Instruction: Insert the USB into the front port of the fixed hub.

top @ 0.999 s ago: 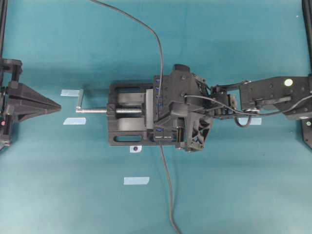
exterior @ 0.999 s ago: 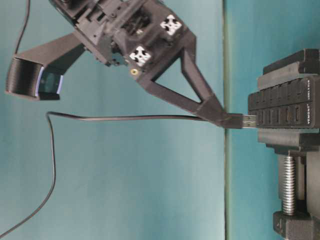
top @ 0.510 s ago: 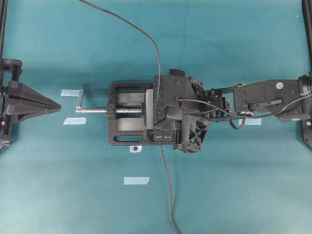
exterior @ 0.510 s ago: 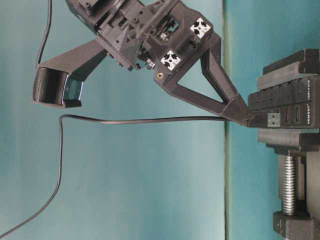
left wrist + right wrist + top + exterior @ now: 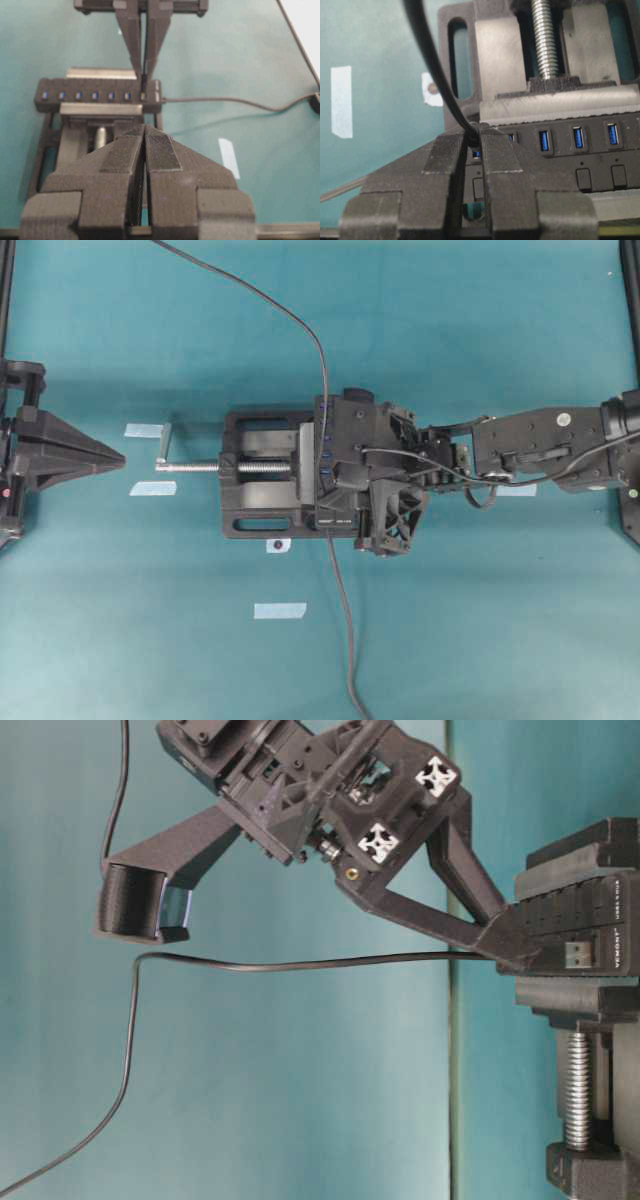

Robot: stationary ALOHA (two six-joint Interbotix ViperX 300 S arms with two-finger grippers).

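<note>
Lowered onto the fixed hub (image 5: 575,935), right fingers (image 5: 492,155) pinch the USB (image 5: 576,954) above teal table (image 5: 480,340).

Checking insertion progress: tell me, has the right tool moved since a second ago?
Yes. The right tool has come closer to the fixed hub, bringing the USB up to its front port.

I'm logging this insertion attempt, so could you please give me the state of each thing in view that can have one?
USB: held by the right gripper, metal tip at the hub's end port, not fully in.
Hub: clamped in the vise, other ports empty.
Vise: closed on the hub.
Right gripper: shut on the USB.
Left gripper: shut, empty, away from the vise.
</note>
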